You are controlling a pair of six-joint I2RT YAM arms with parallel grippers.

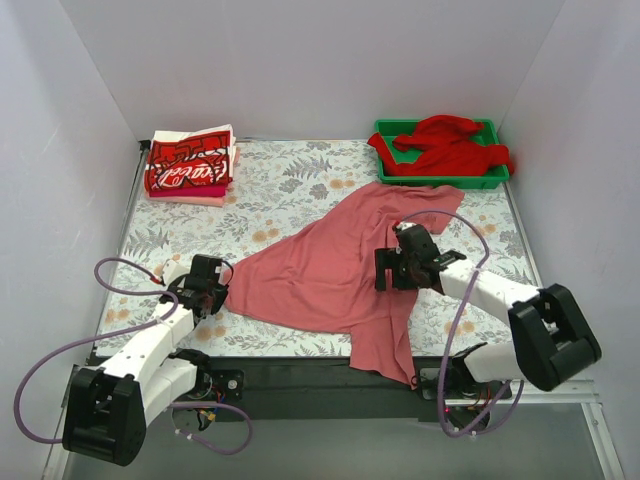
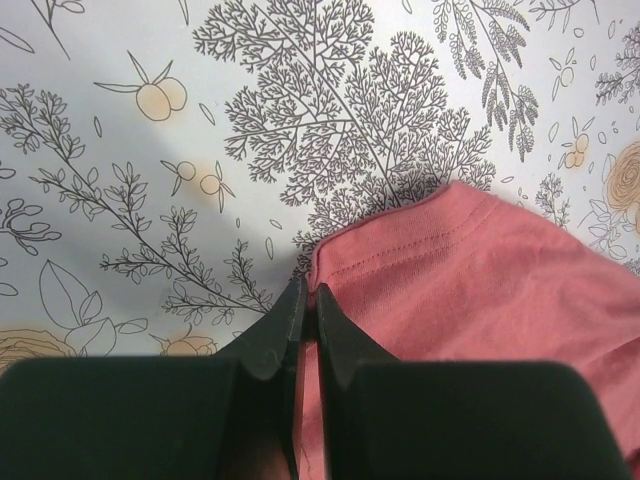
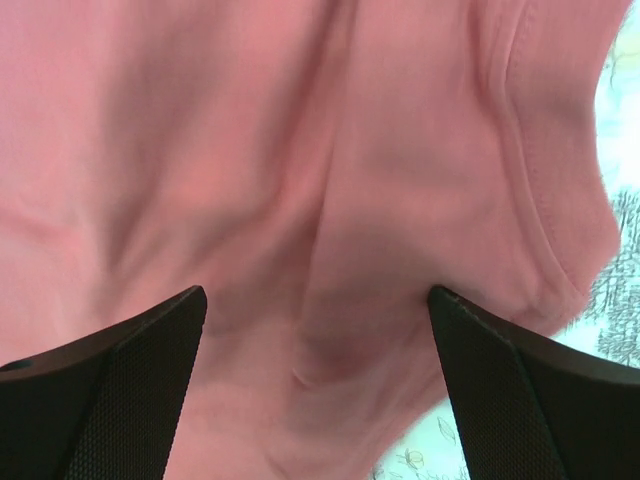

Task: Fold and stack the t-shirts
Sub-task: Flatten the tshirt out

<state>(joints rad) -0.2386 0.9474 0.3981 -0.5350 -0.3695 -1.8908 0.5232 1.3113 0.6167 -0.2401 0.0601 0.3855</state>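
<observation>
A salmon-pink t-shirt (image 1: 330, 270) lies spread and rumpled across the middle of the table, one part hanging over the front edge. My left gripper (image 1: 212, 288) is shut on its left corner hem (image 2: 335, 265); its fingers (image 2: 285, 325) pinch the cloth (image 2: 480, 290). My right gripper (image 1: 398, 262) is open just above the shirt's right side, its fingers (image 3: 150, 340) wide apart over wrinkled pink cloth (image 3: 330, 230). A bright red t-shirt (image 1: 445, 145) lies crumpled in the green tray (image 1: 400, 180). Folded red-and-white printed t-shirts (image 1: 190, 165) are stacked at the back left.
The table carries a floral-print cover (image 1: 290, 185). White walls close in the left, back and right sides. The green tray stands at the back right corner. Cables loop beside both arms near the front edge.
</observation>
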